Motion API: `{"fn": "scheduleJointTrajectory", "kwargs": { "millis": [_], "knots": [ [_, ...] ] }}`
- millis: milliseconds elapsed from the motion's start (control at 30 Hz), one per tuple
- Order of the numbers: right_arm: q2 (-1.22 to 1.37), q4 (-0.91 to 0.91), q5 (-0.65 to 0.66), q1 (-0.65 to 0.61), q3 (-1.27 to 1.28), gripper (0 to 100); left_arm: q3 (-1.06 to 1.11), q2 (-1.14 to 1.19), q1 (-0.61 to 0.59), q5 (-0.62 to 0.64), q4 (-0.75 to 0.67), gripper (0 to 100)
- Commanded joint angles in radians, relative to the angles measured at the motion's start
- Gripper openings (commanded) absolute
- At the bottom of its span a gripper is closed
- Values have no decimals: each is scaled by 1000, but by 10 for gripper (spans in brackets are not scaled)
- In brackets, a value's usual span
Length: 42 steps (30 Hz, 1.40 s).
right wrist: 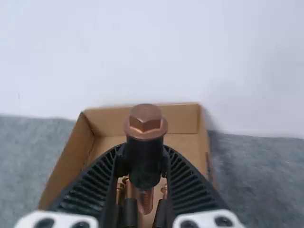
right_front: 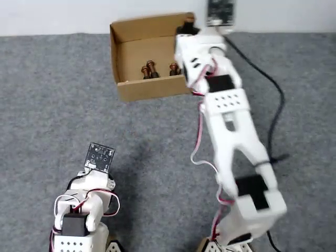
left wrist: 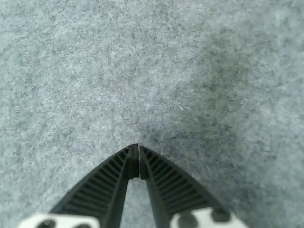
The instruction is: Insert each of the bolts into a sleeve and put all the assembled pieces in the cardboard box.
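The right gripper (right wrist: pixel 144 159) is clamping a black sleeve (right wrist: pixel 144 167) with a copper bolt (right wrist: pixel 146 122) standing upright in it, hovering at one end of the open cardboard box (right_front: pixel 149 92). Three assembled pieces (right_front: pixel 150 70) are sitting inside the box. The left gripper (left wrist: pixel 138 160), fingers pressed together and empty, is hanging over grey felt (left wrist: pixel 95 71).
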Motion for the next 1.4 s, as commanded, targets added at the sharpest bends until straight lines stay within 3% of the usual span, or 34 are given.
{"fn": "scheduleJointTrajectory", "kwargs": {
  "millis": [0,300,533,767,900,1067,1367],
  "knots": [
    [102,-45,54,-35,-150,8,-2,-6,-2,-6,8,6],
    [392,-38,78,-64,-269,9,-2,-6,-2,-6,8,6],
    [464,-5,81,-61,-278,12,-2,-6,-2,-6,8,6],
    [458,133,81,-65,-279,213,-2,-6,-2,-6,8,6],
    [412,154,81,-65,-279,170,-2,-6,-2,-6,8,6],
    [323,208,81,-65,-279,2,-2,-6,-2,-6,8,6],
    [133,598,77,-65,-278,9,-2,-6,-2,-6,8,6]
  ]
}}
